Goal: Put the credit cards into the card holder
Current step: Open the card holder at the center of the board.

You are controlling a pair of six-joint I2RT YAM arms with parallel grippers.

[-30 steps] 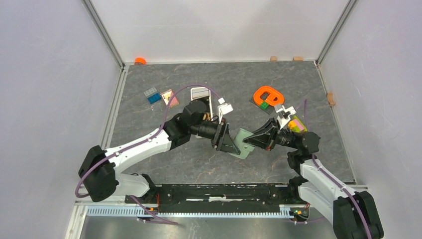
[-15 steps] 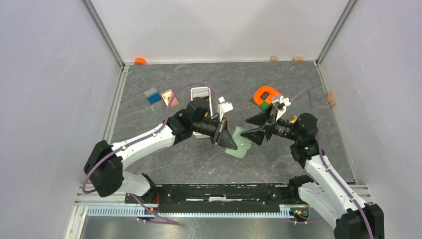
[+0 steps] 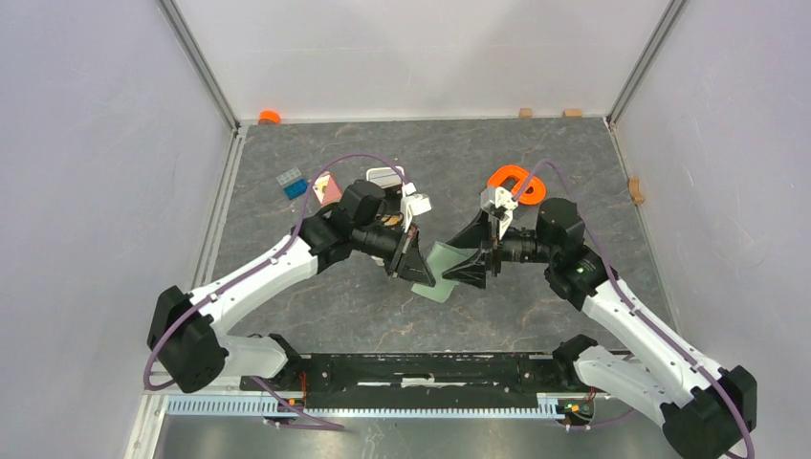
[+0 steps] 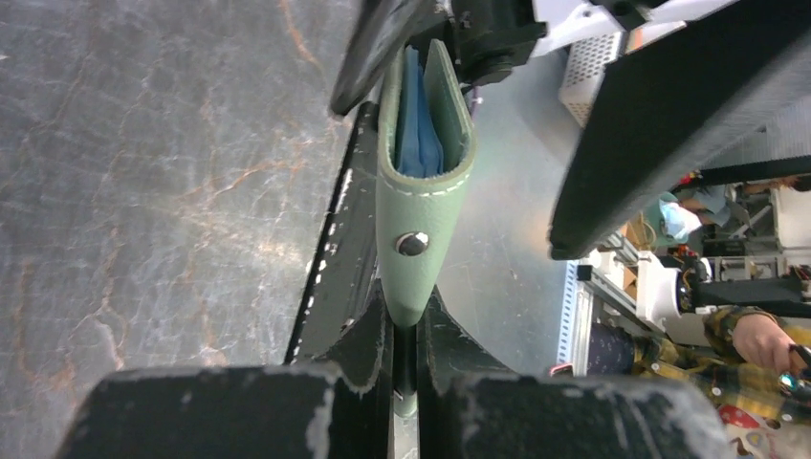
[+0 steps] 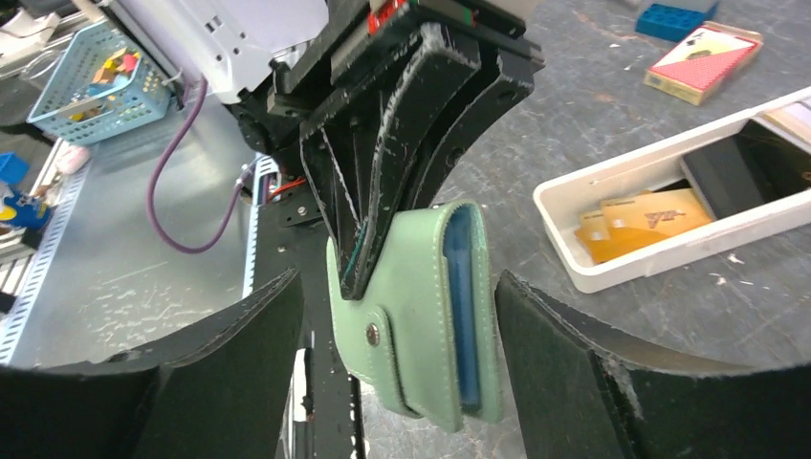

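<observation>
A grey marbled bench (image 3: 536, 153) sits inside plain white walls. At its middle, the left fingers (image 4: 405, 349) are clamped together on one edge of the sage-green wallet (image 4: 416, 191), holding it on edge above the bench. Its snap button (image 4: 412, 243) faces outward and the pale blue lining shows in the slightly parted mouth. The right fingers (image 5: 397, 316) stand wide apart, one on each side of the wallet, gripping nothing.

Behind the left arm lies a long white tray (image 5: 612, 206) with tan cards (image 5: 650, 215) and a black card (image 5: 727, 172) inside; the mark on the tan ones is too small to read. Left of the tray are a red-backed card box (image 5: 703, 57) and a blue block (image 5: 674, 19). An orange ring (image 3: 516, 184) lies behind the right arm.
</observation>
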